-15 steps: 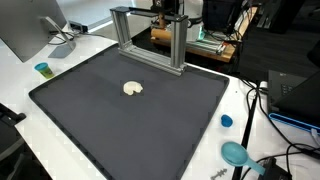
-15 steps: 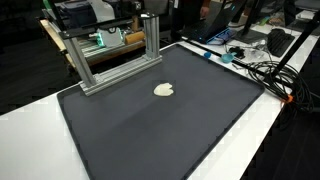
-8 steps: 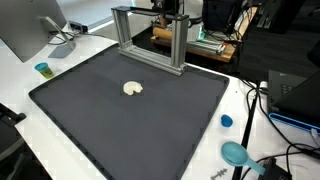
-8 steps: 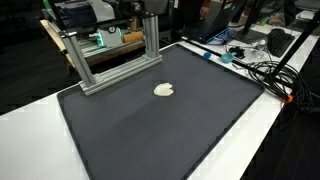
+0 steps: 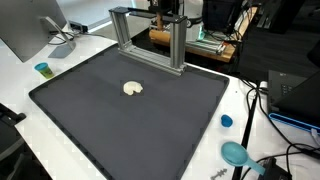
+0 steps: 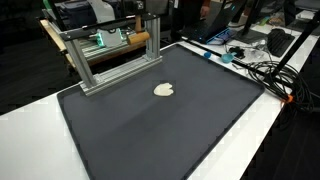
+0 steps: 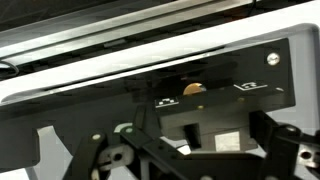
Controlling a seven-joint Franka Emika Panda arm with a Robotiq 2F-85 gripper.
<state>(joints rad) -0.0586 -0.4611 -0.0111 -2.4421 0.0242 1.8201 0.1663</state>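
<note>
A small cream-coloured piece (image 5: 133, 88) lies on the black mat (image 5: 120, 130), apart from everything; it also shows in an exterior view (image 6: 165, 90). An aluminium frame (image 5: 150, 35) stands at the mat's far edge and shows in both exterior views (image 6: 110, 55). My gripper (image 7: 200, 150) is up behind that frame, far from the cream piece. Only a dark part of it shows above the frame (image 5: 168, 8). In the wrist view its fingers stand wide apart with nothing between them, over dark equipment with a small orange spot (image 7: 195, 88).
A monitor (image 5: 25, 30) and a blue cup (image 5: 42, 69) stand beside the mat. A blue cap (image 5: 227, 121) and a teal object (image 5: 236, 153) lie on the white table. Cables (image 6: 260, 65) and gear crowd one side.
The arm behind the frame has shifted slightly; a tan part still shows through the frame. The cream piece has not moved.
</note>
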